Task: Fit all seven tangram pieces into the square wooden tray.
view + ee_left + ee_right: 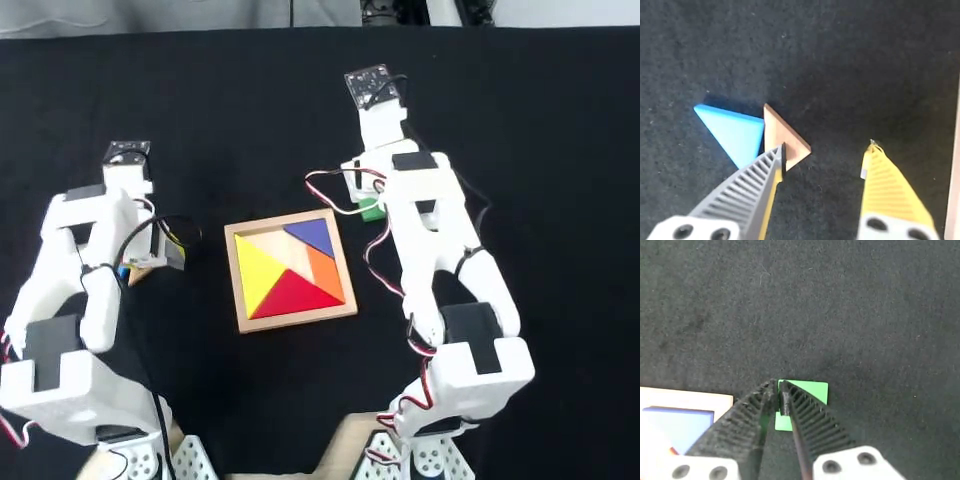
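The square wooden tray (pixel 243 322) lies mid-table holding yellow (pixel 258 272), red (pixel 293 295), orange (pixel 324 268) and purple (pixel 311 235) pieces. Left of it my left gripper (pixel 826 146) stands open just above the cloth, one fingertip (pixel 778 156) over the edge of a plain wooden triangle (pixel 790 140). A light blue triangle (pixel 734 131) touches that triangle's left side. Right of the tray's far corner my right gripper (pixel 778 386) is shut, its tips resting at the edge of a green square (pixel 810 392) that lies flat on the cloth (pixel 371 210).
Black cloth covers the table. The tray's pale corner (pixel 690 399) with the purple piece (pixel 677 422) lies close beside the right gripper. The tray's edge (pixel 955 180) borders the left wrist view. Both arm bases stand at the near edge.
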`<action>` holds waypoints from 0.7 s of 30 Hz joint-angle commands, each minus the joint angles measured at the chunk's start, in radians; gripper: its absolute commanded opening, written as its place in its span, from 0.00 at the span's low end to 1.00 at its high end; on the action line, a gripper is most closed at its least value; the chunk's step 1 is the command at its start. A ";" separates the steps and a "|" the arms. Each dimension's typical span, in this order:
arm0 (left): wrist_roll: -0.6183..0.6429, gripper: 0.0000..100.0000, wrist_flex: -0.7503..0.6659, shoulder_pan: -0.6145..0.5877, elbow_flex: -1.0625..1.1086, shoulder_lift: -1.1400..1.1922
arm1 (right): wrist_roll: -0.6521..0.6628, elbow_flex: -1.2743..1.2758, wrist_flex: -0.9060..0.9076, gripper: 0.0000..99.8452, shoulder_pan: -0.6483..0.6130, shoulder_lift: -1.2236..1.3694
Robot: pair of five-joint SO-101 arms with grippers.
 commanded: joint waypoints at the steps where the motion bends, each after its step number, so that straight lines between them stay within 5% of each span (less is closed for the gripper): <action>1: -0.002 0.26 0.018 -0.024 -0.059 0.012 | 0.005 -0.016 -0.021 0.01 0.000 -0.002; 21: -0.104 0.26 0.023 -0.101 -0.070 0.018 | 0.005 -0.016 -0.021 0.01 0.000 -0.002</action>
